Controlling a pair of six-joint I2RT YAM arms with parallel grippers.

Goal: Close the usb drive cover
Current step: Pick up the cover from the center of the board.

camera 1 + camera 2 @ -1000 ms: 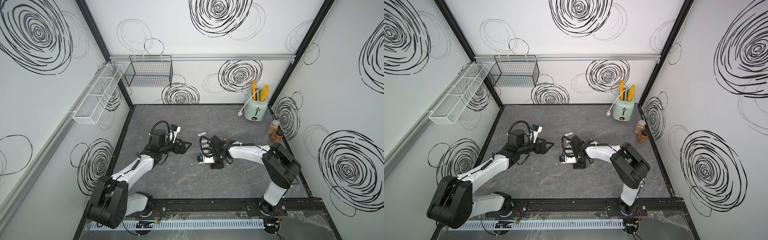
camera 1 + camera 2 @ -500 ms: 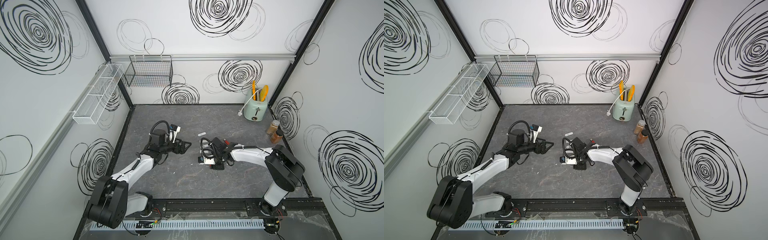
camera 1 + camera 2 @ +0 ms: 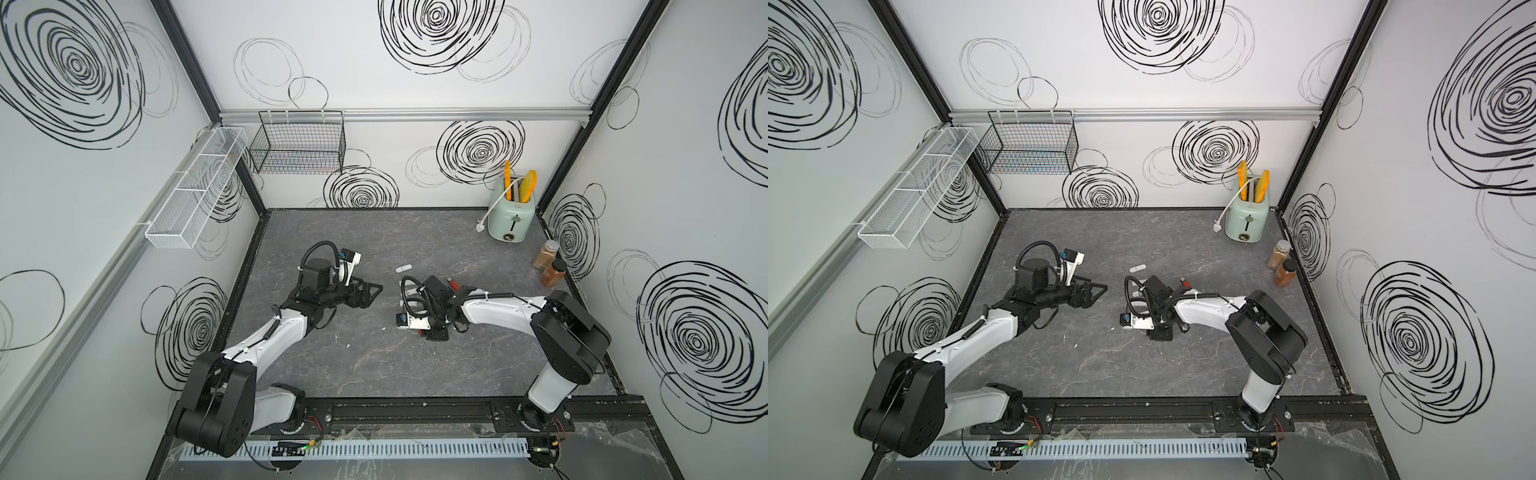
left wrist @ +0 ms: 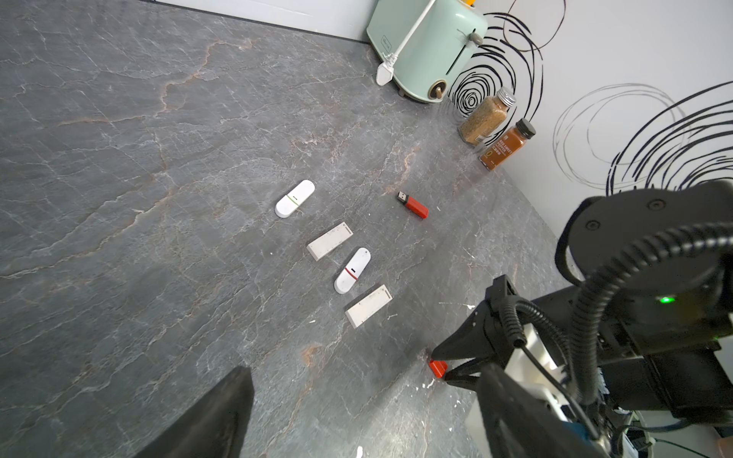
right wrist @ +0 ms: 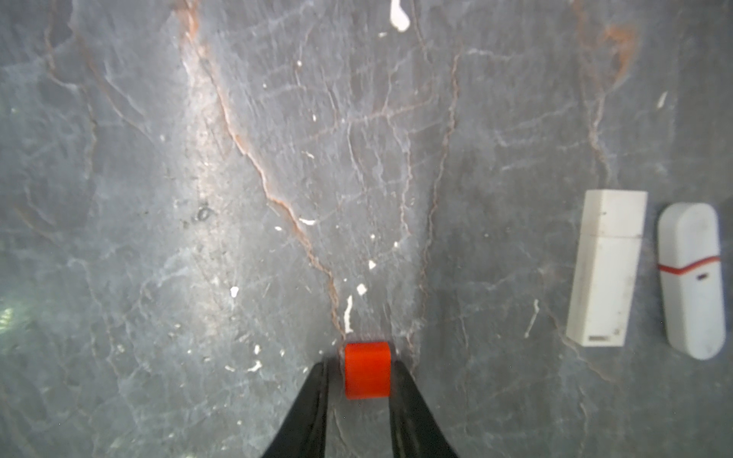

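Observation:
The red usb drive (image 4: 412,205) lies uncapped on the grey table with its metal plug bare, seen in both top views (image 3: 454,284) (image 3: 1185,283). Its red cover (image 5: 367,369) (image 4: 437,368) lies apart from it, nearer the table's front. My right gripper (image 5: 360,368) (image 3: 434,334) reaches down over the cover with a finger on each side. One finger touches it and a thin gap shows at the other. My left gripper (image 3: 372,291) (image 4: 369,428) hovers wide open and empty to the left of the drives.
Several white usb drives lie in a row (image 4: 330,240) (image 4: 353,270) (image 4: 369,306), with one further back (image 4: 295,198) (image 3: 404,269). A mint toaster (image 3: 511,216) and two spice jars (image 3: 545,254) (image 3: 552,272) stand at the back right. Wire baskets (image 3: 297,145) hang on the walls.
The right gripper's jaws have narrowed around the red cover and its arm has shifted slightly. The left arm has not moved.

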